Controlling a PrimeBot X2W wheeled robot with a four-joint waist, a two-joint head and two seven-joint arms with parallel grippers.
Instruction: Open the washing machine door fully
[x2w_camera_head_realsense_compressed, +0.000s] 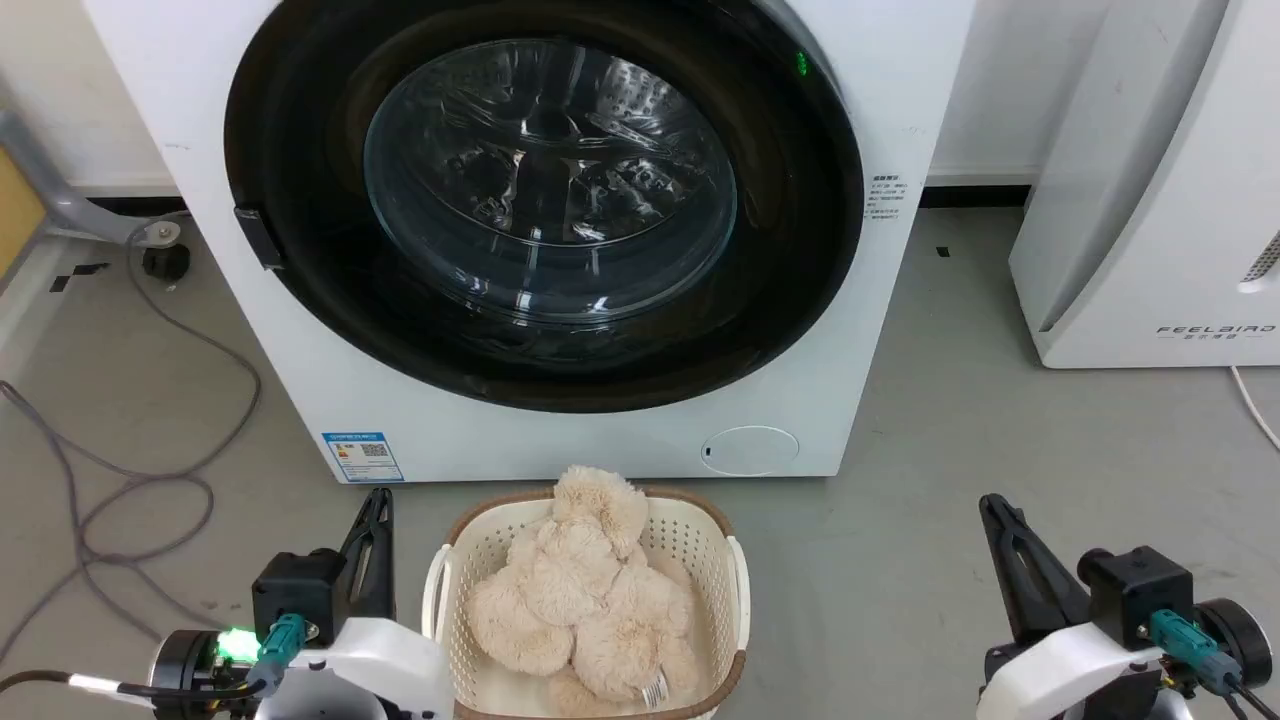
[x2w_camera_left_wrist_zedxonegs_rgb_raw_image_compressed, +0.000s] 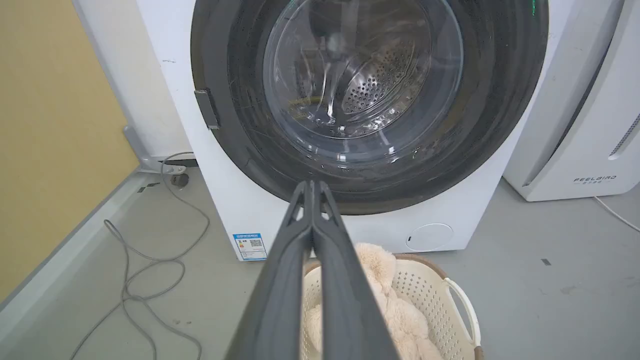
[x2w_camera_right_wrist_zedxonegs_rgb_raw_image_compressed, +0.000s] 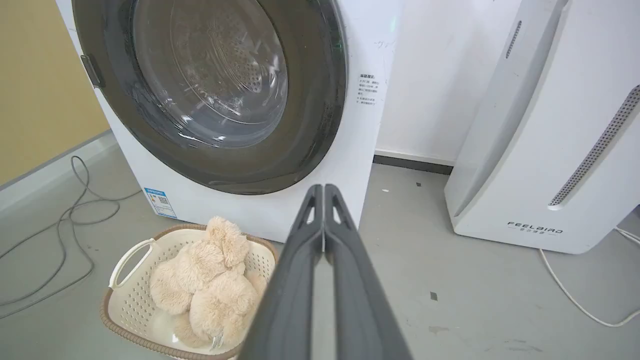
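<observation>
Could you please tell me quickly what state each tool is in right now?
Left tool: closed, holding nothing.
Right tool: closed, holding nothing.

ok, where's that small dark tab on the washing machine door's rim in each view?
Head view: small dark tab at upper left, on the left edge of the washing machine door.
Left wrist view: upper left of centre.
Right wrist view: top left.
Shared landmark: blue sticker, low on the washing machine, below the tab.
</observation>
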